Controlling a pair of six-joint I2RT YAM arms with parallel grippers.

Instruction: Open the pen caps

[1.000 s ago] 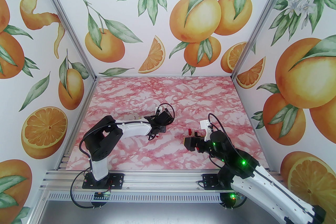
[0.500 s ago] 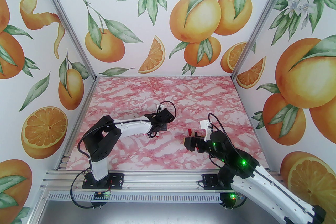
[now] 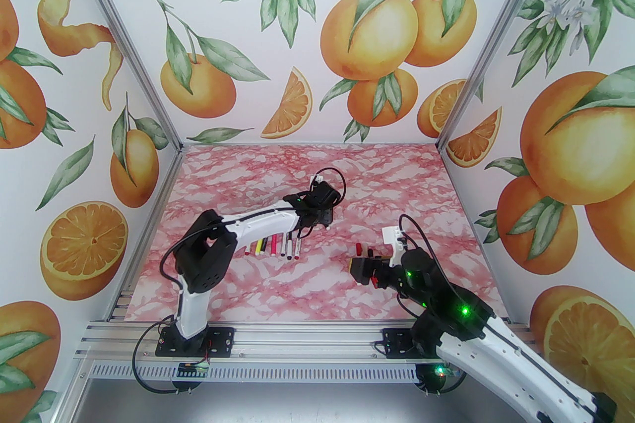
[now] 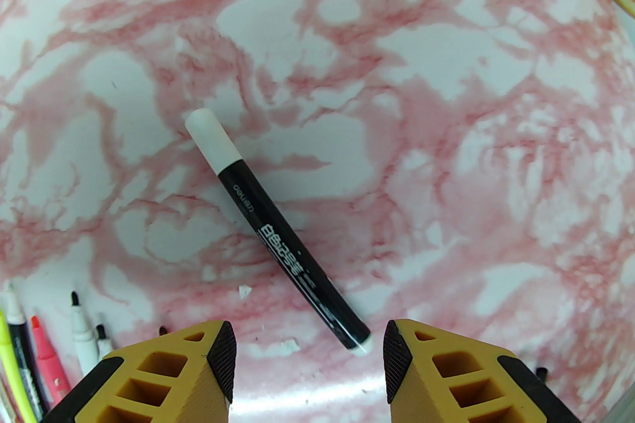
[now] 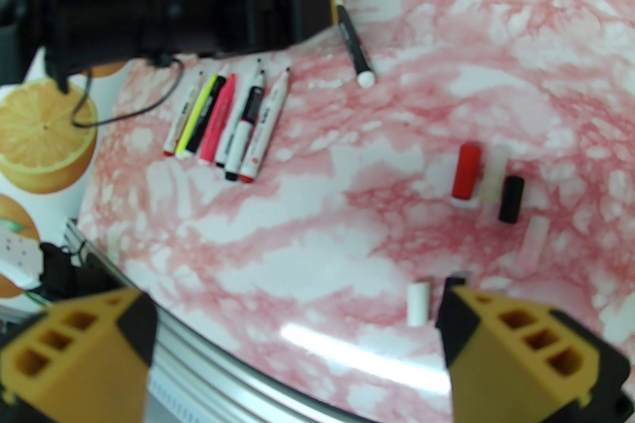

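The left gripper hangs half-open and empty at the bottom of the left wrist view, its tips either side of the butt end of a black pen lying slanted on the pink table; its white cap is on, so it looks to be next. The uncapped pens lie in a neat row at the upper left of the right wrist view; the right gripper stands wide and empty at the bottom, above the loose caps gathered centre right, probably the drop spot.
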